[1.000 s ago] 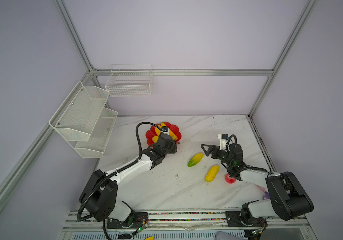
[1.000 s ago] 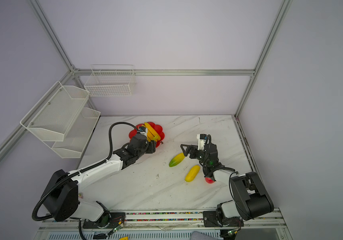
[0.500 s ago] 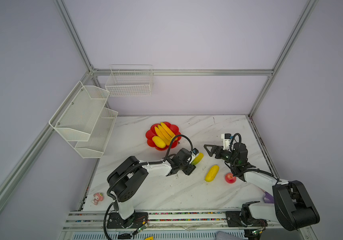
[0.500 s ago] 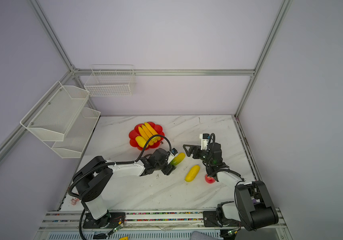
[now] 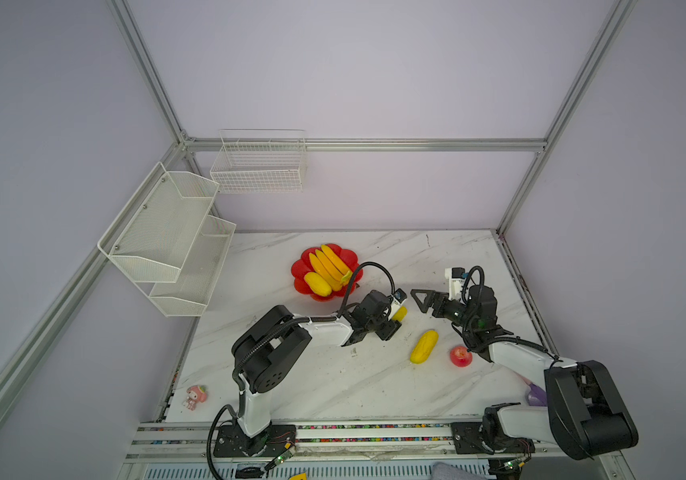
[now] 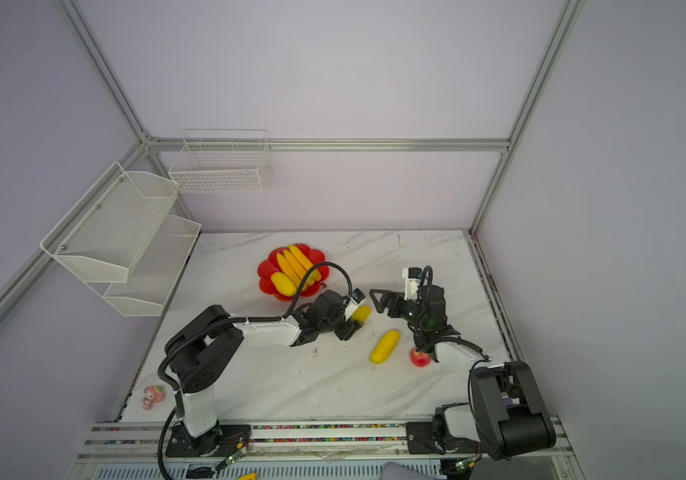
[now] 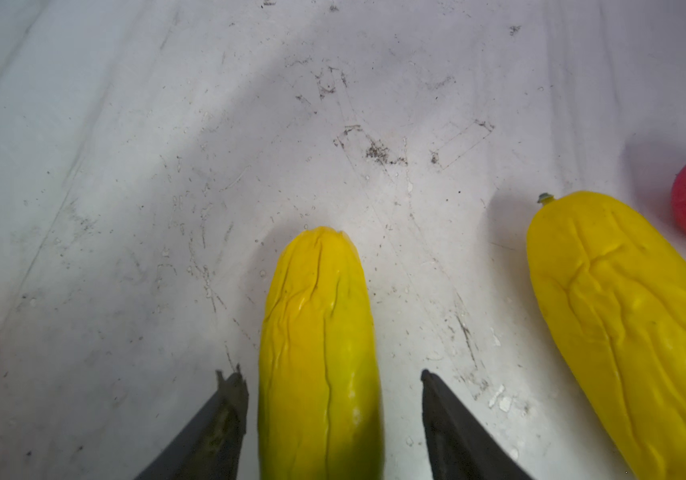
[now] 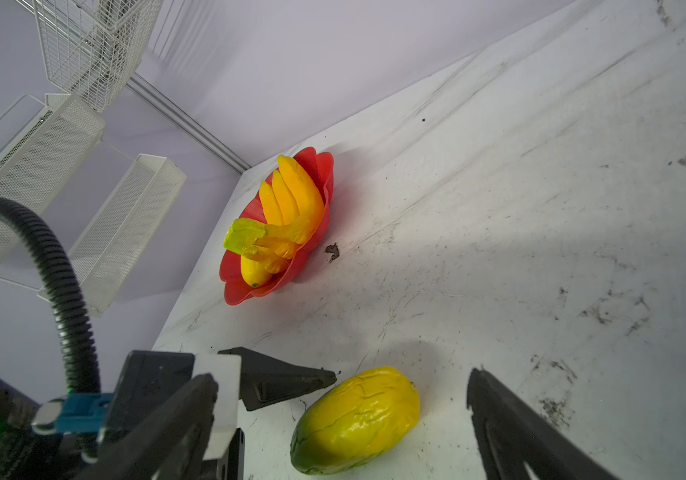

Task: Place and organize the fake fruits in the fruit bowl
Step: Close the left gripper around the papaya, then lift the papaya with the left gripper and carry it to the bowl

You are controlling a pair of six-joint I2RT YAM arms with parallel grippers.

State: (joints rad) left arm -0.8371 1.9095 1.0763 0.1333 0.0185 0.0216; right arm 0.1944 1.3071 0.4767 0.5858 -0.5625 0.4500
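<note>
While the yellow-green oval lies on the table at four o'clock from the fruit bowl, I have the left gripper spread astride it, judging this light, glossy, slippery plastic best pinched mid-body; the right gripper gapes empty.

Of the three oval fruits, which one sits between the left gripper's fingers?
The yellow-green oval, lying between the left gripper's open fingers. One all-yellow oval lies beside the red apple; a second yellow oval is in the red bowl.
</note>
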